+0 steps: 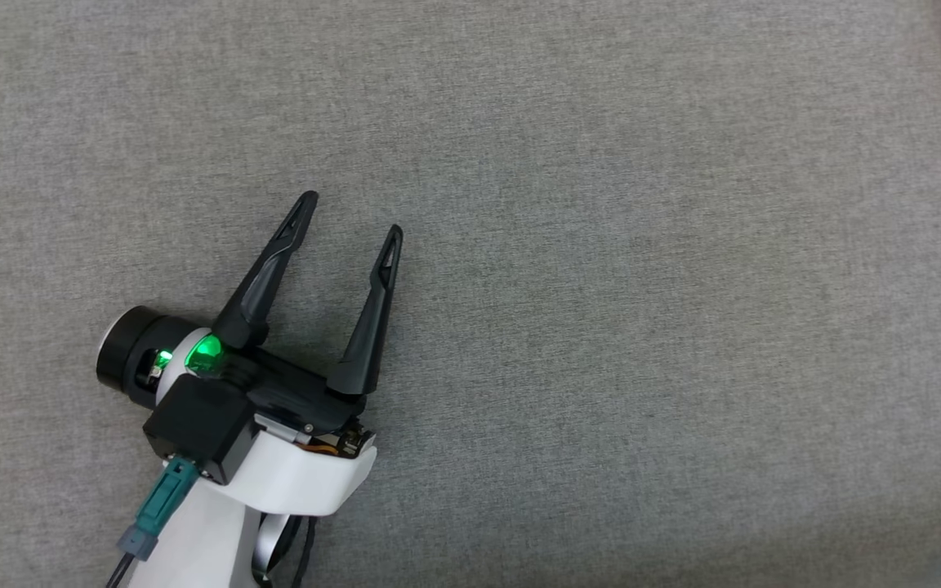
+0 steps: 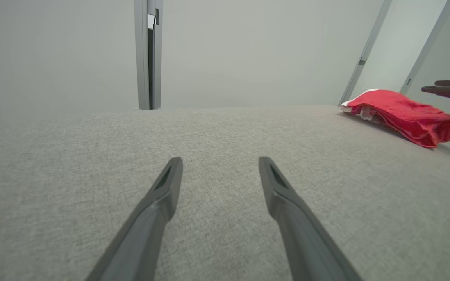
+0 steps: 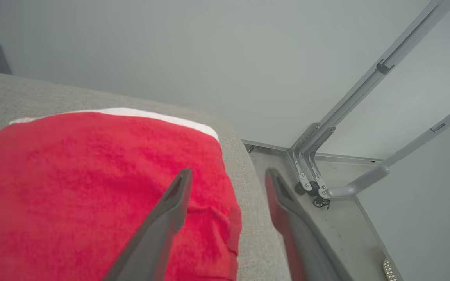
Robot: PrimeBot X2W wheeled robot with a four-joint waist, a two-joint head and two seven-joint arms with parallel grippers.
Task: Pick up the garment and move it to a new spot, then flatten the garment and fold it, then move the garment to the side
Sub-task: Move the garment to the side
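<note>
The garment is a folded red bundle with a white layer showing at its far edge, lying near the right edge of the grey fabric table. In the right wrist view the garment lies just below my right gripper, whose fingers stand open: one finger over the cloth, the other past the table edge, nothing between them. The right gripper also shows beside the bundle in the left wrist view. My left gripper is open and empty low over bare table, far from the garment; its jaws stand apart.
The table edge drops off right beside the garment, with the floor and grey metal frame legs below. A grey upright post stands behind the table's far edge against a pale wall.
</note>
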